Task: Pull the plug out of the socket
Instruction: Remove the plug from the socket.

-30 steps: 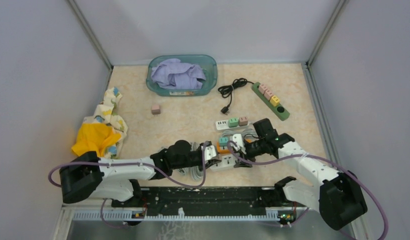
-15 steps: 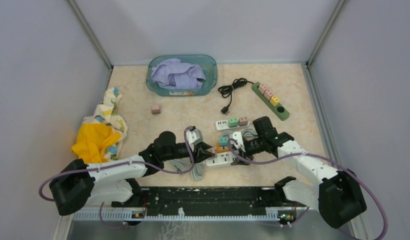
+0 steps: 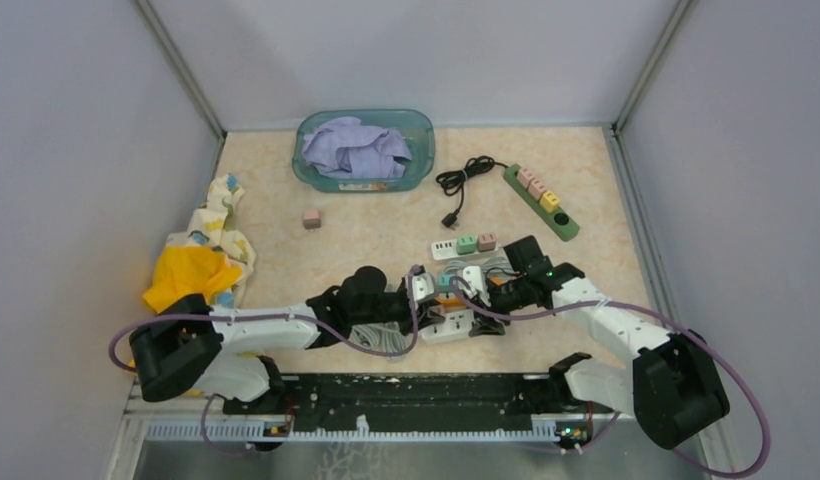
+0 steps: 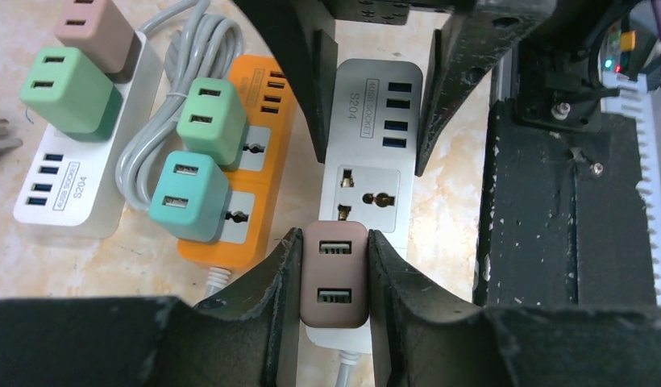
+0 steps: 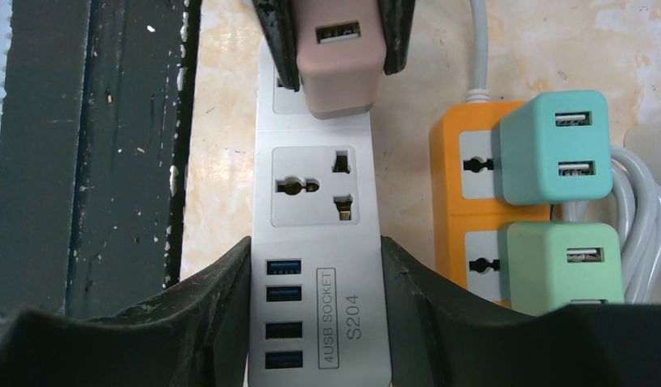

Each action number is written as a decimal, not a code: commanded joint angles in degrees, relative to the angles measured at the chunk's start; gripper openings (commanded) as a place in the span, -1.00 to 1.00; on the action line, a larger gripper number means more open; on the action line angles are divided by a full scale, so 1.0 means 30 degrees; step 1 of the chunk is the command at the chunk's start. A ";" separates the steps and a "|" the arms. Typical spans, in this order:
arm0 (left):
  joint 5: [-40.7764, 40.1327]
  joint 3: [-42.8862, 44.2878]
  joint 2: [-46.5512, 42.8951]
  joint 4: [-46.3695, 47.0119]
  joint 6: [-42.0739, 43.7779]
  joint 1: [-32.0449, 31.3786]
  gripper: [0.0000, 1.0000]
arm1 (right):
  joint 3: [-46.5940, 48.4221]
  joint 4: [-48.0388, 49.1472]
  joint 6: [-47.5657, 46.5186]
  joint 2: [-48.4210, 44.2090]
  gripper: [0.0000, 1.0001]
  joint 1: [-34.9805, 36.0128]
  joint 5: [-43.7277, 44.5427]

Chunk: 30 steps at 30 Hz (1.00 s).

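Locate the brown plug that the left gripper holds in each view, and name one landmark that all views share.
Top external: low centre on the white power strip, too small to pick out.
Left wrist: bottom centre, brown plug between the left gripper fingers.
Right wrist: brown plug at top centre.
Shared landmark: the white power strip.

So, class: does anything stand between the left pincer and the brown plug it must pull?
Nothing visible does. The left pincer is shut on the brown plug, a finger on each side, and the right pincer clamps the white power strip at its USB end.
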 commanded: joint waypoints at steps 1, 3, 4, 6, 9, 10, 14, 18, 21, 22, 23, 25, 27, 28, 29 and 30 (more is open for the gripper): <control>0.0867 -0.1113 -0.0408 0.4470 -0.4162 0.0778 -0.99 | 0.0509 0.2181 0.0390 -0.0087 -1.00 -0.0199 -0.0406; 0.1349 -0.2246 -0.0932 0.6550 -0.5405 0.1402 -0.99 | 0.0473 0.2193 0.0449 -0.0072 -1.00 -0.0207 -0.0362; 0.1387 -0.2545 -0.1280 0.7060 -0.5579 0.1439 -0.99 | 0.0471 0.2214 0.0448 -0.0053 -1.00 -0.0207 -0.0349; 0.1585 -0.2533 -0.1877 0.6374 -0.4553 0.1424 -0.99 | 0.0471 0.2216 0.0471 -0.0023 -1.00 -0.0207 -0.0359; 0.0460 -0.0987 -0.1961 0.1245 -0.1580 0.0646 -0.99 | 0.0472 0.2241 0.0506 0.0021 -1.00 -0.0206 -0.0334; 0.0152 -0.0710 -0.1921 0.0336 -0.0907 0.0499 -0.99 | 0.0471 0.2227 0.0481 0.0021 -1.00 -0.0207 -0.0306; 0.0859 -0.1110 -0.2399 0.0148 -0.0344 0.0473 -0.99 | 0.0442 0.2278 0.0514 0.0133 -1.00 -0.0207 -0.0160; 0.0649 -0.1945 -0.3680 0.1024 -0.1297 0.0601 -0.99 | 0.0499 0.2223 0.0502 0.0389 -1.00 -0.0206 0.0005; 0.0631 -0.3671 -0.5241 0.3872 -0.2589 0.0925 -0.99 | 0.0516 0.2246 0.0517 0.0488 -1.00 -0.0193 -0.0016; 0.0437 -0.4060 -0.5645 0.4385 -0.2769 0.0948 -0.99 | 0.0509 0.2246 0.0504 0.0515 -1.00 -0.0206 -0.0009; 0.0149 -0.4269 -0.5941 0.4337 -0.2843 0.0961 -0.99 | 0.0509 0.2242 0.0517 0.0522 -1.00 -0.0185 -0.0016; -0.0218 -0.4205 -0.6298 0.3554 -0.2797 0.0963 -0.99 | 0.0500 0.2222 0.0538 0.0565 -1.00 -0.0200 -0.0059; -0.0735 -0.4200 -0.6392 0.3049 -0.2921 0.0980 -0.99 | 0.0488 0.2218 0.0554 0.0645 -1.00 -0.0207 -0.0121; -0.1319 -0.4177 -0.6368 0.2817 -0.3148 0.1006 -0.99 | 0.0487 0.2195 0.0560 0.0703 -1.00 -0.0200 -0.0125; -0.2033 -0.4134 -0.6339 0.2466 -0.3491 0.1119 -0.99 | 0.0451 0.2199 0.0561 0.0806 -1.00 -0.0206 -0.0104; -0.2840 -0.4052 -0.6303 0.2075 -0.4014 0.1393 -0.99 | 0.0446 0.2167 0.0561 0.0888 -1.00 -0.0207 -0.0083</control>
